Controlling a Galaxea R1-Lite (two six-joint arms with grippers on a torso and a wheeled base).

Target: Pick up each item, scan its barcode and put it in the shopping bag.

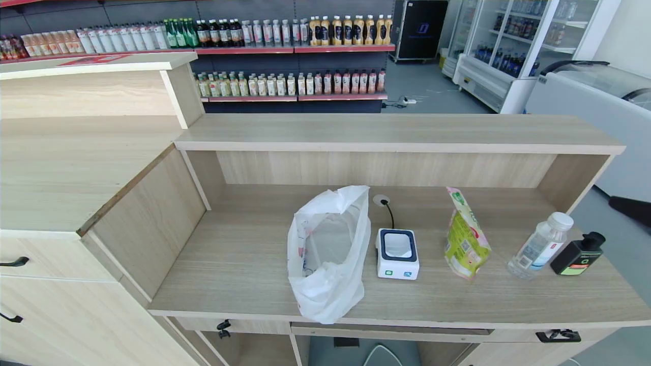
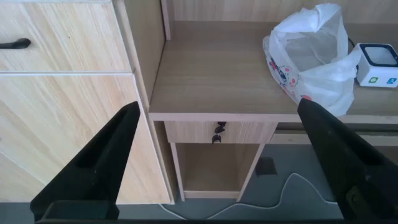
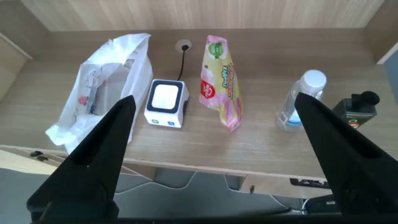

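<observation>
Surface (image 1: 244, 264): pale wood counter recess that carries all the task's things.
Shopping bag (image 1: 328, 254): white plastic, standing with its mouth open, just left of the scanner.
Scanner (image 1: 397, 252): small white box, window facing up, cable running to the back of the surface.
Snack pouch (image 1: 465, 239): green and yellow, upright, near the scanner's right side.
Clear bottle (image 1: 540, 246) and black bottle (image 1: 578, 254): standing just beside each other at the right end.
Left gripper (image 2: 217, 107): well above the surface, before the surface's front edge; fingers (image 2: 99, 162) spread apart, empty.
Right gripper (image 3: 214, 101): in front of the surface, facing the row of items; fingers (image 3: 93, 162) released, holding nothing.
Step in hand (judged): first pick, since no item is held.
Method (advice): the right gripper suits the pouch. Grasp it across its narrow faces and high up, leaving the printed code uncovered. Turn that code toward the scanner window before lowering it through the bag's mouth.
</observation>
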